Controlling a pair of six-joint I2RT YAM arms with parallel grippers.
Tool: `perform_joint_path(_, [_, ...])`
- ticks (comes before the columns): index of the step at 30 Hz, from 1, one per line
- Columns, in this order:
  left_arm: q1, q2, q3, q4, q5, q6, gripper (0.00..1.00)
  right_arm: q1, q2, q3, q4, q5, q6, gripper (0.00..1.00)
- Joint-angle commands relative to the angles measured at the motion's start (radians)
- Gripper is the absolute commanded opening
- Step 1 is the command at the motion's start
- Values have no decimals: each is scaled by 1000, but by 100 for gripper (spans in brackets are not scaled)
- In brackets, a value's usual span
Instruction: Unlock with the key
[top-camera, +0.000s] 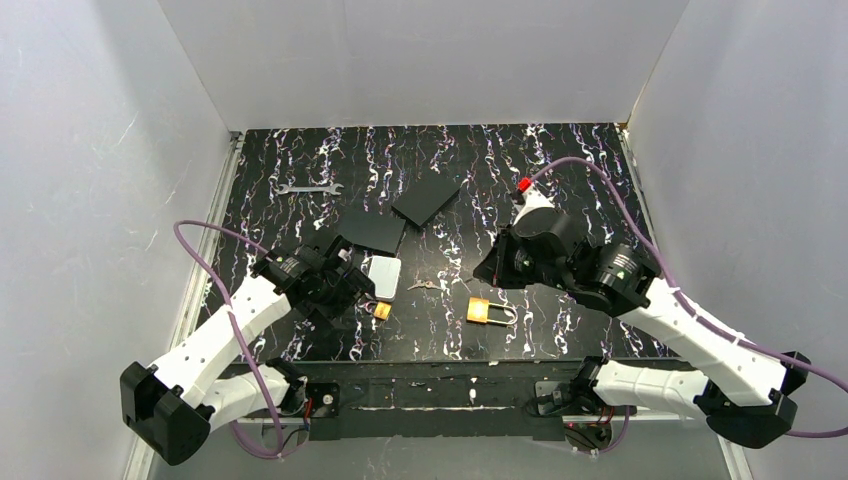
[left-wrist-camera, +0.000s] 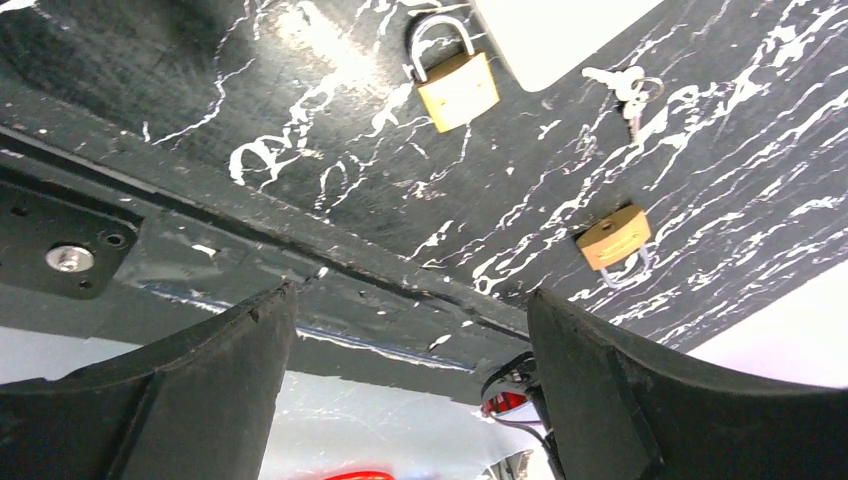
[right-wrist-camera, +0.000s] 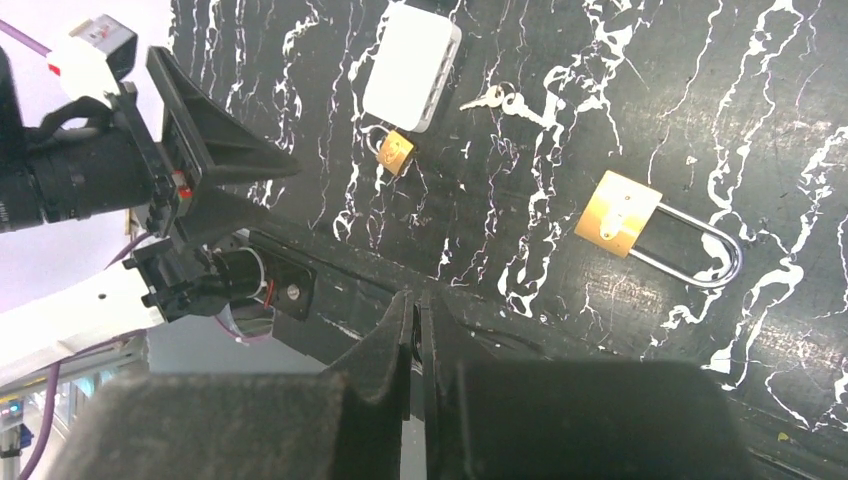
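Step in hand: reaching for the key, nothing grabbed yet. The key (top-camera: 425, 285) lies loose on the table (top-camera: 560, 170), mid-width, toward the near edge, just beside the white box (top-camera: 382, 273). The small padlock (top-camera: 382, 310) sits by that box's near corner. The long-shackle padlock (top-camera: 485, 311) is to its right, and both shackles look closed. My left end effector (left-wrist-camera: 410, 295) is spread wide and empty, near the small padlock. My right end effector (right-wrist-camera: 418, 310) is pressed together and empty, near the key. Next, I reckon: one end effector pinches the key's bow while the other steadies a lock. I can't tell which lock the key fits.
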Motion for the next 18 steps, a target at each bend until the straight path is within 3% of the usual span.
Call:
perform_joint_path(1, [1, -4, -12, 38, -42, 3, 82, -10, 16, 16, 54, -2, 5, 1])
perform_joint_path(6, [-1, -34, -37, 10, -59, -40, 73, -26, 0, -18, 81, 122, 57, 1])
perform_joint_path(10, [-1, -62, -61, -54, -94, -145, 73, -35, 7, -58, 68, 168, 152, 1])
perform_joint_path(14, [-1, -18, -50, -89, -120, -159, 73, -36, -3, -97, 55, 173, 239, 1])
perform_joint_path(18, [-2, 60, -8, -98, -98, -186, 68, -73, 9, -64, 31, 188, 170, 1])
